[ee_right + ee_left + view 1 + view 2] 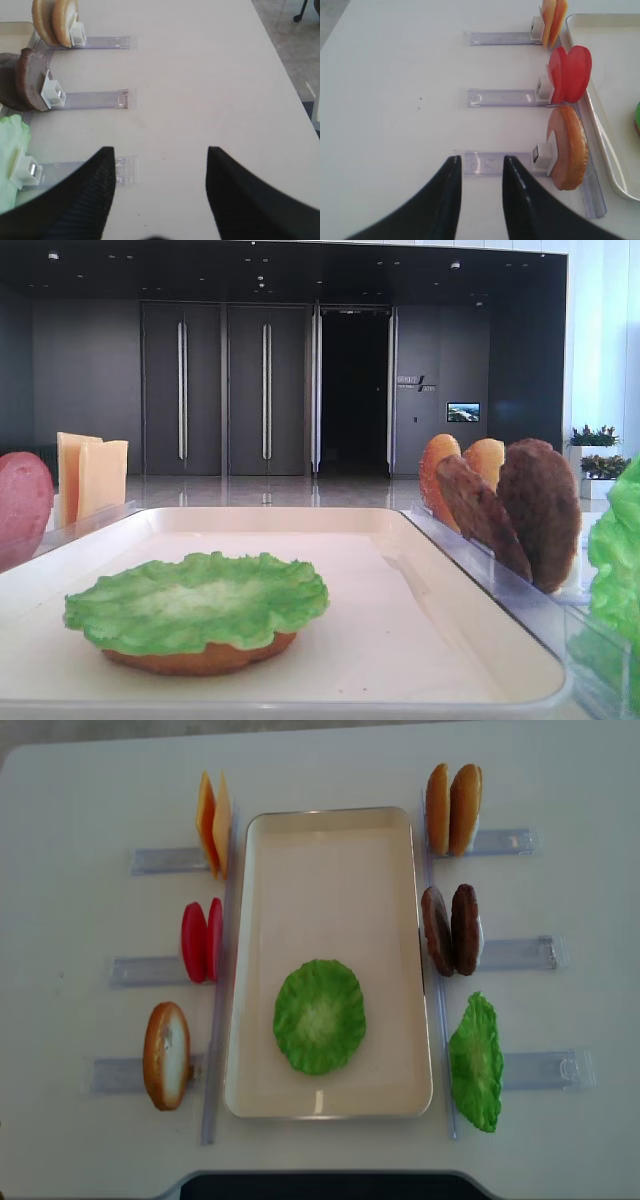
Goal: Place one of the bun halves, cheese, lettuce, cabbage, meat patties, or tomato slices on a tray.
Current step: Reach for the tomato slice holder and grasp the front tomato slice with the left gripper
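A bright green ruffled lettuce leaf (320, 1016) lies flat on an orange-tan bun half (205, 655) in the near part of the large cream-white rimmed tray (330, 840). Left of the tray, clear plastic racks (160, 860) hold upright pale yellow cheese slices (213, 823), red tomato slices (201, 941) and one bun half (166, 1055). On the right stand two more buns (452, 809), dark brown patties (451, 930) and a second lettuce leaf (475, 1063). The left gripper (481, 167) hovers over the table with its jaws partly apart, holding nothing. The right gripper (160, 157) stands partly open and empty.
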